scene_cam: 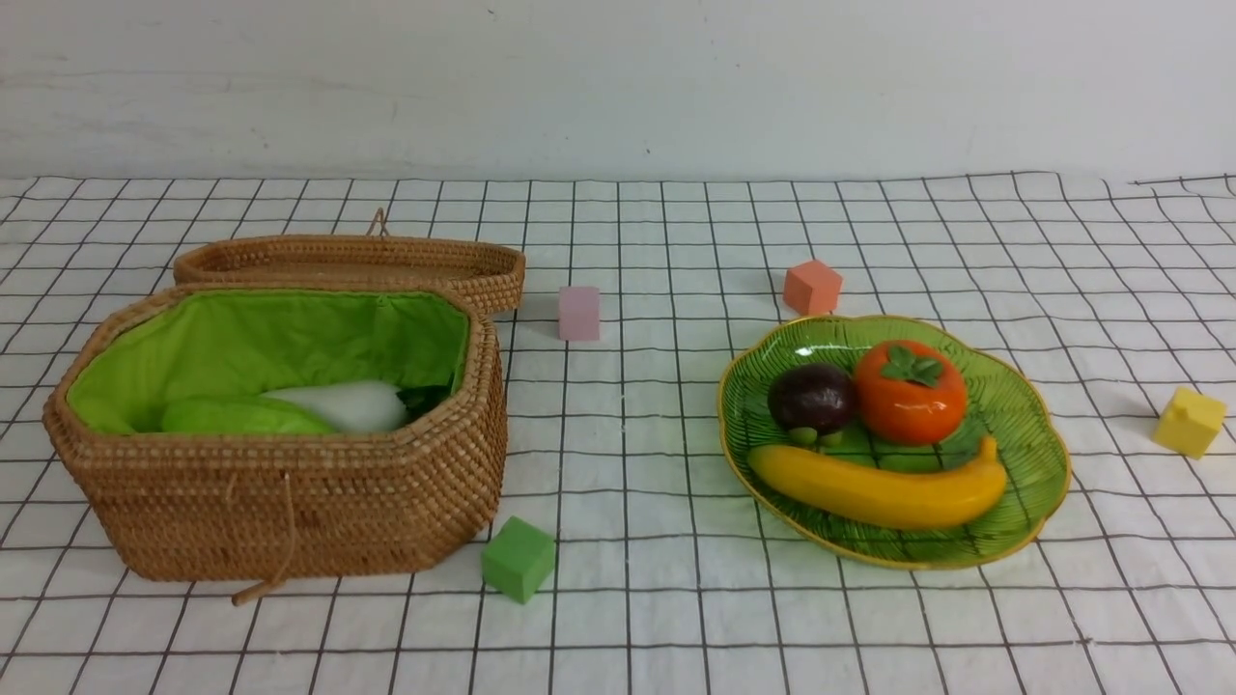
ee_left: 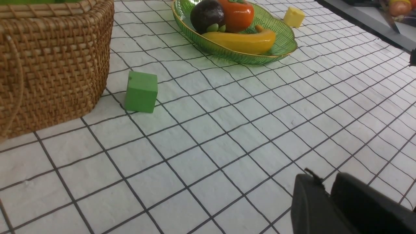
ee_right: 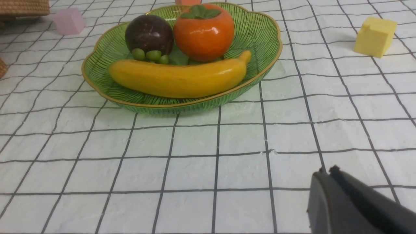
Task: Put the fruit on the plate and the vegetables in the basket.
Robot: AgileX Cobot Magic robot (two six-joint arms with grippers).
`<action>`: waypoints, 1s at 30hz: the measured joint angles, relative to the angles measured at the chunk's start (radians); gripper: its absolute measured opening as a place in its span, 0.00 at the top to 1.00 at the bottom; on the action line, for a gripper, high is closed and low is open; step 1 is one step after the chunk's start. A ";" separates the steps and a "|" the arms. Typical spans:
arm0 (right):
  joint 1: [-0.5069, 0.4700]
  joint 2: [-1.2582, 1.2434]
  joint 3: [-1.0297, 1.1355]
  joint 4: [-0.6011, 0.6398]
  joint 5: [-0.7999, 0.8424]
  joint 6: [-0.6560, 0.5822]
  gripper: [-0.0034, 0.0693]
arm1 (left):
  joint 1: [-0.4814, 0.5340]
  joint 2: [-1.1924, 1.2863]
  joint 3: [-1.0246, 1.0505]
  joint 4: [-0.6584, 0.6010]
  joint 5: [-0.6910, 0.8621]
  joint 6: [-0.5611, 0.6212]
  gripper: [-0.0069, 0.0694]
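The green glass plate (scene_cam: pixel 1024 405) sits right of centre and holds the yellow banana (scene_cam: pixel 879 487), the dark-purple mangosteen (scene_cam: pixel 811 396) and the orange persimmon (scene_cam: pixel 910 396). The wicker basket (scene_cam: pixel 290 502) stands open at the left. Inside it lie the white radish (scene_cam: pixel 348 405) and the light-green cucumber (scene_cam: pixel 241 417); the carrot is hidden. Neither gripper shows in the front view. My left gripper (ee_left: pixel 326 182) is partly open and empty over bare cloth, well away from the basket (ee_left: pixel 52 65). My right gripper (ee_right: pixel 326 170) is shut and empty, in front of the plate (ee_right: pixel 260 35).
The basket's lid (scene_cam: pixel 357 261) lies open behind it. Foam cubes stand on the checked cloth: green (scene_cam: pixel 519 558) by the basket's front corner, pink (scene_cam: pixel 578 313) behind the middle, orange (scene_cam: pixel 811 287) behind the plate, yellow (scene_cam: pixel 1190 421) at the far right.
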 joint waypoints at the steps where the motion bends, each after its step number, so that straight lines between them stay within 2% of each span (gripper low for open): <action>1: 0.000 0.000 0.000 0.000 0.000 0.000 0.95 | 0.000 0.000 0.000 0.000 0.000 0.000 0.78; 5: 0.000 0.000 0.000 0.000 0.000 0.000 0.95 | 0.013 0.000 0.000 0.021 0.000 0.000 0.78; 7: 0.000 0.000 0.000 0.000 0.000 0.000 0.95 | 0.073 0.000 0.000 0.067 0.000 -0.001 0.78; 10: 0.000 0.000 0.000 0.000 0.000 0.000 0.95 | 0.204 0.000 0.000 0.151 0.000 -0.024 0.78; 14: 0.000 0.000 0.000 0.000 0.000 0.001 0.95 | 0.403 0.000 0.037 0.329 -0.043 -0.141 0.91; 16: 0.000 0.000 0.000 0.000 0.000 0.001 0.95 | 0.462 0.000 0.081 0.388 -0.070 -0.179 0.93; 20: 0.000 0.000 0.000 0.000 0.000 0.001 0.94 | 0.499 0.000 0.165 0.409 -0.144 -0.260 0.93; 26: 0.000 0.000 0.000 0.000 0.000 0.001 0.93 | 0.501 0.000 0.175 0.408 -0.159 -0.349 0.93; 30: 0.000 0.000 0.000 0.000 0.000 0.001 0.93 | 0.501 0.000 0.175 0.407 -0.159 -0.361 0.93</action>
